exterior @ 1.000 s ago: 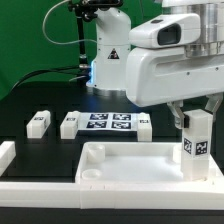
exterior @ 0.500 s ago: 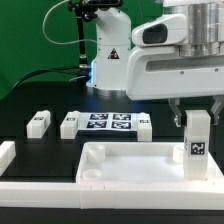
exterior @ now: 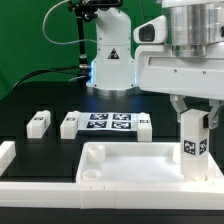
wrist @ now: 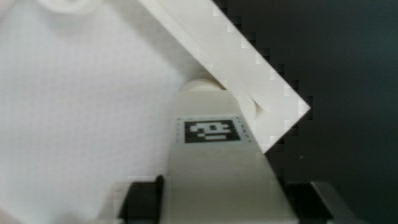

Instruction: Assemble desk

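Exterior view: desk top (exterior: pixel 125 165) is set nearest on the bench (exterior: pixel 30 100). A leg (exterior: pixel 193 150) is clamped upright in the end effector (exterior: pixel 193 118) at its corner on the exterior view's right. It should be held vertical and squared before seating. Three loose legs (exterior: pixel 38 122) are seen farther back.

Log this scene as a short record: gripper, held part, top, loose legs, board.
gripper: shut on leg
leg: upright, at the top's corner on the exterior view's right; whether seated, cannot tell
top: lying rim up
loose legs: three lying on the table beyond the top: first, second, third
marker board: flat, between second and third
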